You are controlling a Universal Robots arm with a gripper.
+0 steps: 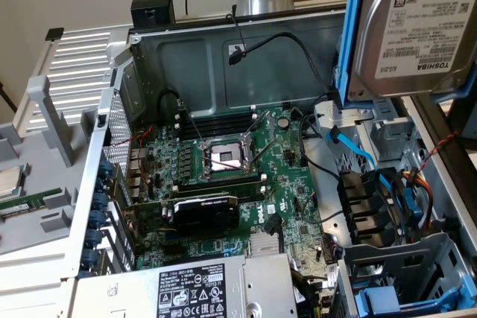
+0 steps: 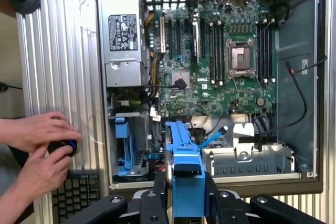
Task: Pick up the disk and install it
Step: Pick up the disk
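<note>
Carrying is the step in hand. In the exterior view the disk (image 1: 417,27) hangs at the upper right of the frame, clear above the open case (image 1: 223,42), with its label facing out. In the wrist view the hand (image 2: 186,184) pinches the disk edge-on, with the drive cage (image 2: 247,158) beyond it. Installing will need, I judge, the disk lined up square with a free bay.
</note>
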